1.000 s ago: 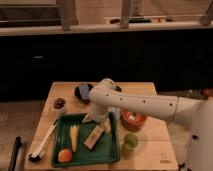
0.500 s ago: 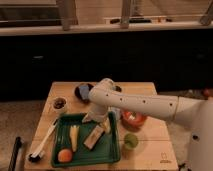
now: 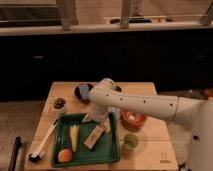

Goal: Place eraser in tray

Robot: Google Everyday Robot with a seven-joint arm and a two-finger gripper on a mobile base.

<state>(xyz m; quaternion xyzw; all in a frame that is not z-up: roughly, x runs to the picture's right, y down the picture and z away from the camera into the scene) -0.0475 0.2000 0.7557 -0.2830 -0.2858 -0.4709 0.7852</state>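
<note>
A green tray (image 3: pixel 110 155) lies at the front left of the wooden table (image 3: pixel 155 150). A tan rectangular block, which looks like the eraser (image 3: pixel 95 136), lies tilted inside the tray near its middle. My white arm reaches in from the right, bends over the back of the tray and points down. The gripper (image 3: pixel 93 118) hangs over the tray's back part, just above and behind the eraser. I cannot tell whether it touches the eraser.
The tray also holds an orange fruit (image 3: pixel 64 155) and a yellow piece (image 3: pixel 74 137). Around it are a white brush (image 3: pixel 42 145), a small cup (image 3: pixel 60 104), a dark bowl (image 3: pixel 82 92), a red bowl (image 3: pixel 134 119) and a green cup (image 3: pixel 131 141).
</note>
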